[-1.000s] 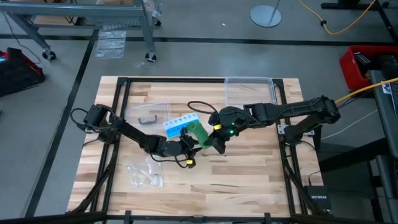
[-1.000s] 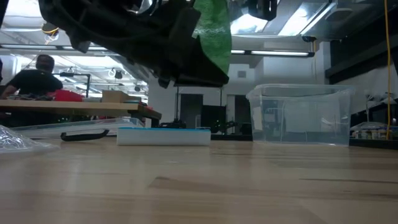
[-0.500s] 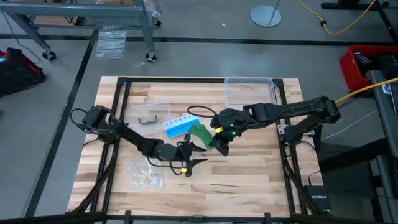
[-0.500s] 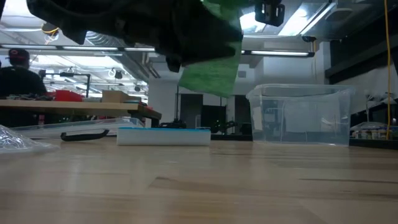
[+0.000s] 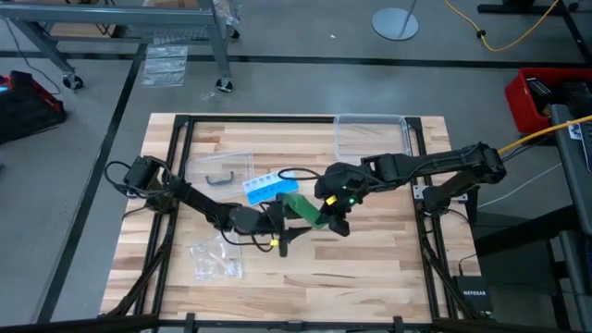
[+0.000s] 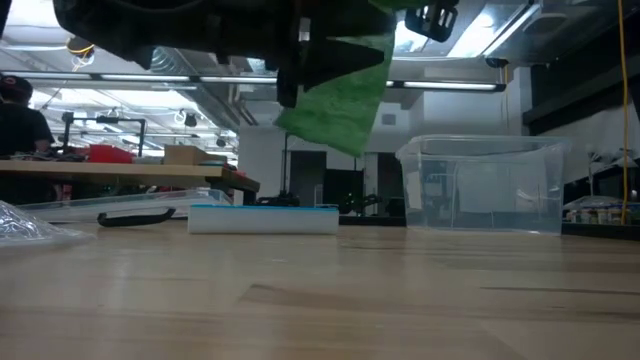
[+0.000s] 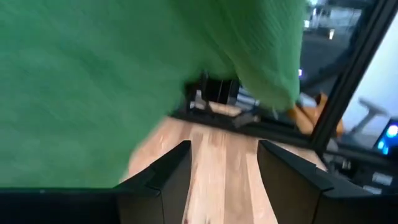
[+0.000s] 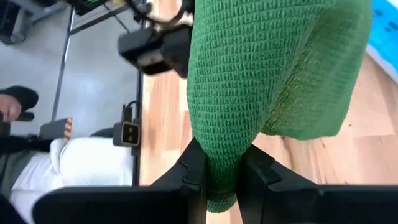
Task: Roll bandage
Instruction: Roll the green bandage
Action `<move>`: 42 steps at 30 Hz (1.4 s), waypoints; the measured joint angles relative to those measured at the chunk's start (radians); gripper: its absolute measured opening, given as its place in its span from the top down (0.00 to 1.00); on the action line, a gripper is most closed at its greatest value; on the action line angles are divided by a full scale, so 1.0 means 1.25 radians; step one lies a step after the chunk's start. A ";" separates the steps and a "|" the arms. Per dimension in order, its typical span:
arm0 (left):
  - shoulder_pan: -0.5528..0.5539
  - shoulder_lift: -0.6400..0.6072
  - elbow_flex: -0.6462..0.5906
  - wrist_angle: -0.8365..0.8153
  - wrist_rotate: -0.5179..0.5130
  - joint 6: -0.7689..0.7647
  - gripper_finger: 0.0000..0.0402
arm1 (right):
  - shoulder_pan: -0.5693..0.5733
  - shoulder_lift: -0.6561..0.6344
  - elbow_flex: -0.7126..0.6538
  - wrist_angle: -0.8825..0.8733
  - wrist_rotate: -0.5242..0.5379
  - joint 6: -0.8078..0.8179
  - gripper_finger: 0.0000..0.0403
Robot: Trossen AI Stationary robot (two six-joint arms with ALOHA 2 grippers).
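The green bandage [image 5: 301, 207] hangs in the air over the middle of the table. It also shows in the low view [image 6: 338, 90], well clear of the wood. My right gripper [image 5: 333, 222] is shut on it from the right. My left gripper [image 5: 289, 237] sits just left of and nearer than the bandage, fingers open. In the left wrist view the green fabric [image 7: 93, 81] fills the space above the open fingers [image 7: 168, 174]. I cannot tell whether they touch it. My right gripper pinches a bunched fold of the bandage [image 8: 222, 149] between its two fingers [image 8: 193, 168]. The fabric is gathered narrow at the fingers and widens beyond them [image 8: 261, 68]. The bandage is lifted clear of the table, its free end hanging slack [image 6: 335, 125].
A clear plastic box [image 5: 372, 134] stands at the far right. The blue and white pill organizer [image 5: 268, 187] lies just beyond the bandage. One clear bag with a dark item [image 5: 220, 171] lies far left, another small clear bag [image 5: 215, 259] near left. A person [image 6: 15, 110] is beyond the table.
My left gripper has risen a little, staying beside the bandage. My right gripper has shifted slightly right and nearer with the bandage. The bandage has swung from more upright to slanting, and its loose end hangs lower.
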 joint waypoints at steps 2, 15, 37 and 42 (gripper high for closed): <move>0.004 0.000 0.000 0.038 0.000 -0.002 0.56 | 0.000 0.000 0.000 -0.011 0.000 -0.013 0.87; -0.005 0.000 0.000 0.095 0.000 0.023 0.56 | 0.000 0.000 0.000 -0.019 0.000 -0.015 0.87; -0.008 0.000 0.012 0.141 0.001 0.046 0.43 | 0.000 0.000 0.000 0.011 0.022 -0.015 0.87; -0.008 0.000 0.037 0.138 0.000 0.100 0.44 | 0.001 0.000 0.000 0.031 0.023 -0.016 0.87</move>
